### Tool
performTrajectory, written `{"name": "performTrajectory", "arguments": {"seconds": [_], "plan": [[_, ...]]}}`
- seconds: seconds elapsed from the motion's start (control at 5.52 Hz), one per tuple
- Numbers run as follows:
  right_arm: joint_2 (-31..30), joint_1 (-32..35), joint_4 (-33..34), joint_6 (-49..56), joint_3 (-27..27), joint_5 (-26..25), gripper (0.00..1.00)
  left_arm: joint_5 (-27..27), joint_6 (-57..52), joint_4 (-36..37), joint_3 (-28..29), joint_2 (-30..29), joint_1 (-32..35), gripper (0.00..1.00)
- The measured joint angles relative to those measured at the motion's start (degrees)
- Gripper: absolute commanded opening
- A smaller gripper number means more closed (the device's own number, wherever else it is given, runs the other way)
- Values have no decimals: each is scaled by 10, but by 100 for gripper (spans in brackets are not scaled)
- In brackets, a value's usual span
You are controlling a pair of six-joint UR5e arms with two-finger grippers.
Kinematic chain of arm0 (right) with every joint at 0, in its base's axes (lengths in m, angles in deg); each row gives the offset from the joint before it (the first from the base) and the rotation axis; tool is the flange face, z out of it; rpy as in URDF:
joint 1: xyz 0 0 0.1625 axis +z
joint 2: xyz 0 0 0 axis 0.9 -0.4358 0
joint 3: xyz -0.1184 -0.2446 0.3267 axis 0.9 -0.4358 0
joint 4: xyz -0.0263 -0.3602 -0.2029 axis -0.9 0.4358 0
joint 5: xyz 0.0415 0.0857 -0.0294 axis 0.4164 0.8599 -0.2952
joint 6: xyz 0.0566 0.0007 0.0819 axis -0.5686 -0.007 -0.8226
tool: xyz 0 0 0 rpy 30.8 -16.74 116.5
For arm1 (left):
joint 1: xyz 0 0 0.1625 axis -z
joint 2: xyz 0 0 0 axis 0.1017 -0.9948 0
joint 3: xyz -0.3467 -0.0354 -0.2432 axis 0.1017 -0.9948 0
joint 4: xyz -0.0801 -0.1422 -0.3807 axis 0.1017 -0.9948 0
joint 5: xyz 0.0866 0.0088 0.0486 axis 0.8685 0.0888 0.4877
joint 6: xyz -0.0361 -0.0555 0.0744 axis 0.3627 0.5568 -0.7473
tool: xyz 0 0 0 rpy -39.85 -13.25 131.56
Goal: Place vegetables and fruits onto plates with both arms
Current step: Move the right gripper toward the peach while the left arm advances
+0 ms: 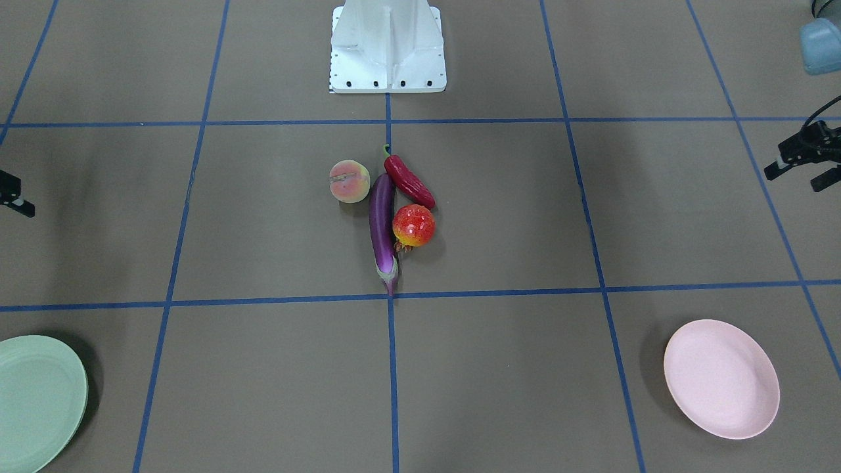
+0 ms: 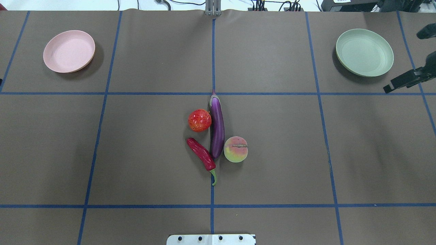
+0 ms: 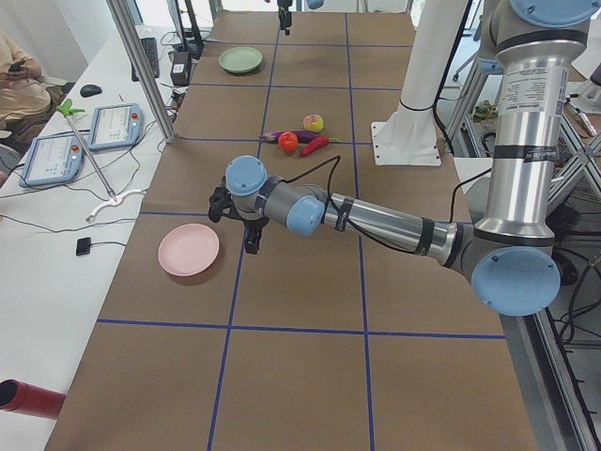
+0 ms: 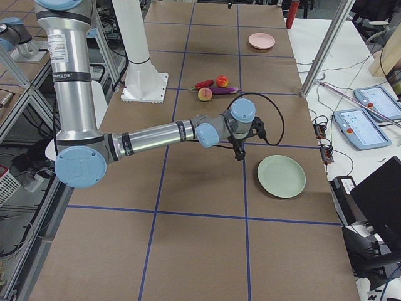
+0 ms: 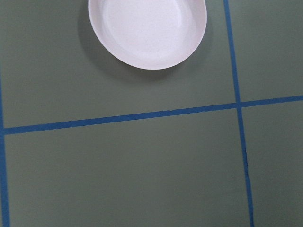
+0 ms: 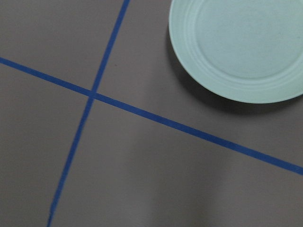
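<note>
The purple eggplant (image 2: 217, 126) lies at the table's middle along the centre tape line. The red pomegranate (image 2: 199, 120) and the red chili (image 2: 201, 154) touch its left side, and the peach (image 2: 235, 149) touches its right side. The pale pink plate (image 2: 69, 51) sits far left and the pale green plate (image 2: 364, 52) far right; both hold nothing. My left gripper (image 1: 800, 176) hovers open and empty near the pink plate (image 1: 721, 378). My right gripper (image 4: 239, 152) hovers beside the green plate (image 4: 281, 176), its fingers (image 2: 405, 79) apart and empty.
The white robot base (image 1: 387, 59) stands at the table's near edge behind the produce. Blue tape lines divide the brown table (image 2: 272, 153) into squares. The left wrist view shows the pink plate (image 5: 147, 28), the right wrist view the green plate (image 6: 241, 47).
</note>
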Motion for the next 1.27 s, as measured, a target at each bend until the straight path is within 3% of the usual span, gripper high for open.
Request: {"name": "performTrajectory", "arguments": {"seconds": [0.72,1.27], "plan": [[102,-130,-3,-266,16,-74,100,41,223,-13,4,-118,-130,100],[182,-300,-1,-544,40,-200,96,83,281,-13,24,-163,-185,100]]}}
